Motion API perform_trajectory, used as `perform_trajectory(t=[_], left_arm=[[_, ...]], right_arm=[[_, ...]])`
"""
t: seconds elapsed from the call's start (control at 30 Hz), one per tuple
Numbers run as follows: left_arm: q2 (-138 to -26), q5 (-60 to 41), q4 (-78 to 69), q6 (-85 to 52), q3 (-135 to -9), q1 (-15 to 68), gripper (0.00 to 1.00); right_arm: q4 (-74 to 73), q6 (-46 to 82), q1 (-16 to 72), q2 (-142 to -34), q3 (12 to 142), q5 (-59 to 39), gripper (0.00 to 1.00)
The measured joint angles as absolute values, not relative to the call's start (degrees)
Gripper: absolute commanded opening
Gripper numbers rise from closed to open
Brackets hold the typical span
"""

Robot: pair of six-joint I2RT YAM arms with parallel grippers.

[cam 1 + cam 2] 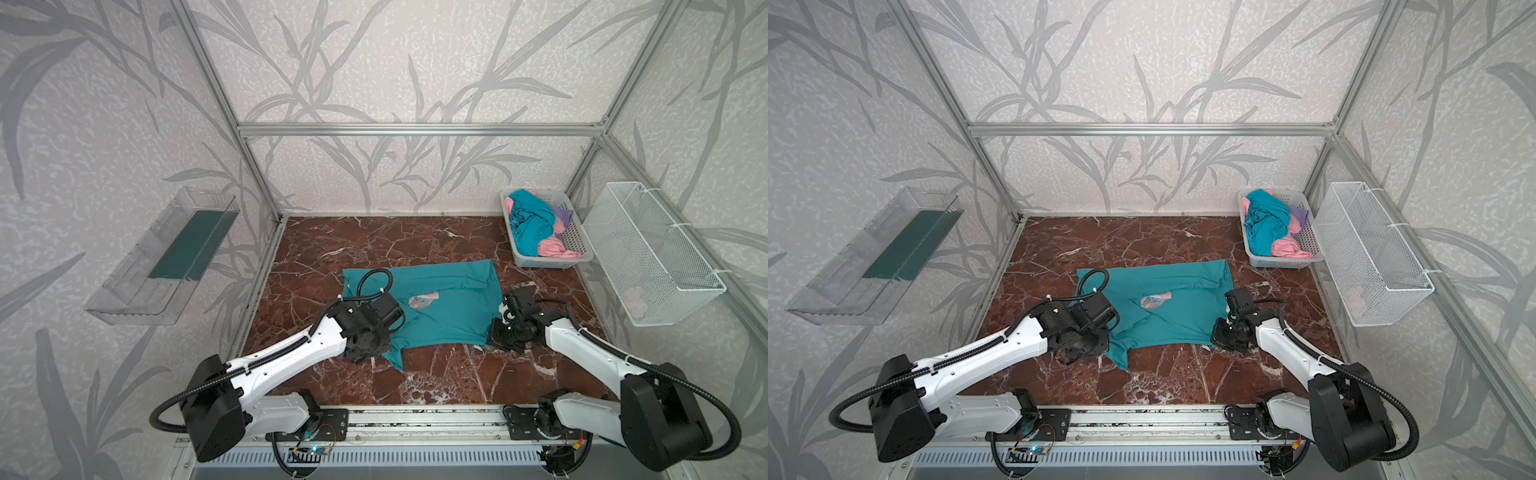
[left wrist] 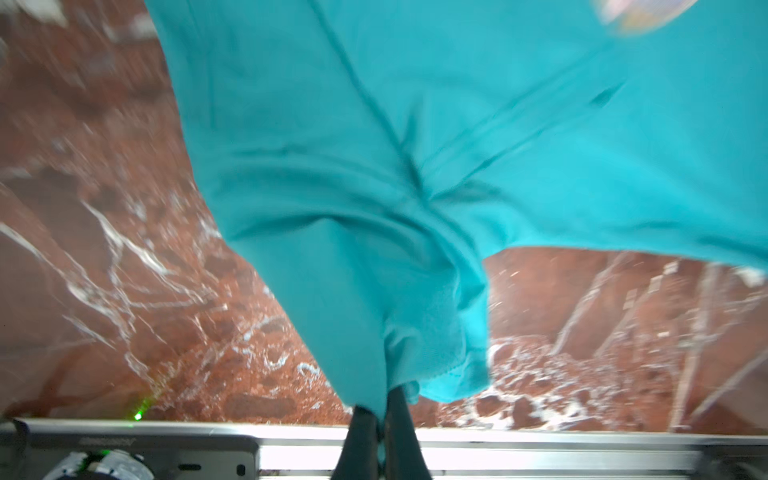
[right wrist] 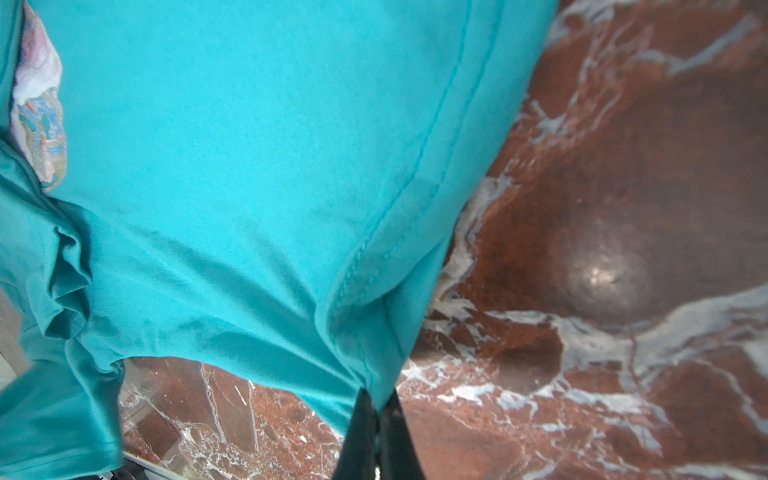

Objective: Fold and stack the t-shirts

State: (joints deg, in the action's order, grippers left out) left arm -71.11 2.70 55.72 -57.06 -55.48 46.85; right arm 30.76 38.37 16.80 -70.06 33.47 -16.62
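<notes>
Two arms: the left arm (image 1: 286,353) and the right arm (image 1: 582,345) both stretch from the near rail, low over the marble table (image 1: 415,374), with their wrists bent down at the near edge of the cloth.
One spread shirt: the teal t-shirt (image 1: 440,307) lies mid-table, lightly wrinkled, with its single chest print (image 1: 423,300) facing up and creased.
Left gripper (image 2: 380,409): the jaws are pinched tight on the near-left sleeve of the teal t-shirt, with cloth caught between the black fingers.
Right gripper (image 3: 378,405): the jaws are pinched tight on the hemmed near-right corner of the same shirt.
One grey basket (image 1: 577,245): it stands at the far right corner of the table, apart from the spread shirt.
Heap in the basket: crumpled teal cloth (image 1: 530,224), pink cloth (image 1: 555,248) and lilac cloth (image 1: 562,214); how many shirts the heap holds cannot be told.
One wire basket (image 1: 648,249): white, hung on the right wall.
One clear tray (image 1: 166,257): hung on the left wall.
</notes>
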Motion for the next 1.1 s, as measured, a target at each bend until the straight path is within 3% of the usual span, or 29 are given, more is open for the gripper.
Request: perform_trajectory(t=[0.5, 1.1], left_arm=[[-78.87, 6.87, 47.22, -44.99, -66.37, 30.96, 0.0], [-95.42, 5.74, 43.94, -38.09, -76.69, 28.34, 0.0]], right_arm=[[23.81, 38.06, 9.52, -82.74, 44.21, -17.26, 0.0], [20.73, 37.63, 6.42, -91.74, 52.47, -16.71, 0.03]])
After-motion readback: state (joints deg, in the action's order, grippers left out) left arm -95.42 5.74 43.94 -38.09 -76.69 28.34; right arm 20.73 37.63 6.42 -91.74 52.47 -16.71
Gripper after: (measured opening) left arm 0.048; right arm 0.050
